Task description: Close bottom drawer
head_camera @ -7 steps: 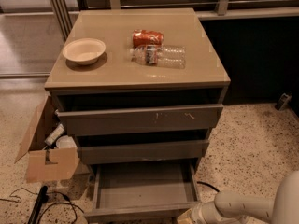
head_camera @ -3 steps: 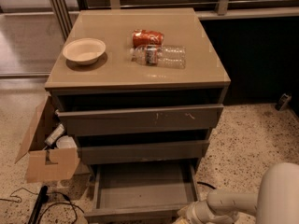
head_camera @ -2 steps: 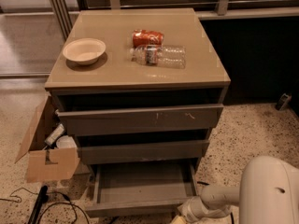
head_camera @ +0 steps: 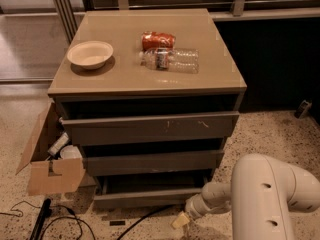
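Observation:
The bottom drawer [head_camera: 145, 198] is the lowest, narrowest of three grey-brown drawers in the cabinet [head_camera: 150, 84]. Its plain front stands only a little out from the cabinet body, with a dark gap above it; the tray inside is hidden. My gripper [head_camera: 181, 220] is low near the floor, just in front of the drawer front's right end, at the tip of my white arm [head_camera: 265, 194], which comes in from the lower right. I cannot tell whether it touches the front.
A cream bowl [head_camera: 90, 54], a red can [head_camera: 158, 40] and a clear plastic bottle [head_camera: 172, 60] lie on the cabinet top. An open cardboard box [head_camera: 50, 164] stands left of the cabinet. Black cables [head_camera: 60, 219] run over the speckled floor.
The bottom drawer, pulled far out before with its tray showing, has slid in almost flush. My arm and gripper have moved left and towards the cabinet with it.

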You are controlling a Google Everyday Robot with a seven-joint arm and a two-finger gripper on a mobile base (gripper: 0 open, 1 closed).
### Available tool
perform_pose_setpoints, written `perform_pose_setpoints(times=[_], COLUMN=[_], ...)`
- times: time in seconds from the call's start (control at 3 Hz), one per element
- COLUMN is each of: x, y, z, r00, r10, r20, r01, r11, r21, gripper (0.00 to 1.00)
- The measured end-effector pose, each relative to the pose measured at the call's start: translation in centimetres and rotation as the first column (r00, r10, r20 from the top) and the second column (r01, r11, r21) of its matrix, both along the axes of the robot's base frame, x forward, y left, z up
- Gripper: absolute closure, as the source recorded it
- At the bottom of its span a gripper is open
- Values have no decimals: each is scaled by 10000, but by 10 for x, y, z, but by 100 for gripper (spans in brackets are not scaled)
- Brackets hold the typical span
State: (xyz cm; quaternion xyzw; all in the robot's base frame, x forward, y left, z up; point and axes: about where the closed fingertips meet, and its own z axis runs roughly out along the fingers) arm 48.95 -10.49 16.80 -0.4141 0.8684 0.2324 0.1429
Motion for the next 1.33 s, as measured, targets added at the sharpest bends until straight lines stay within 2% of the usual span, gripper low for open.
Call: perform_pose_setpoints(times=[0.33,0.67,1.0,1.33], x=[33,57,58,58], y=[5,7,9,9], z=[14,42,45,44], r00=[9974,9832,9818,9821], r10=[57,108,95,95], r20=[715,1820,1897,1881], r01=[-55,-135,-133,-133], r11=[10000,9998,9997,9997], r21=[-32,134,185,186], gripper=[41,63,61,38])
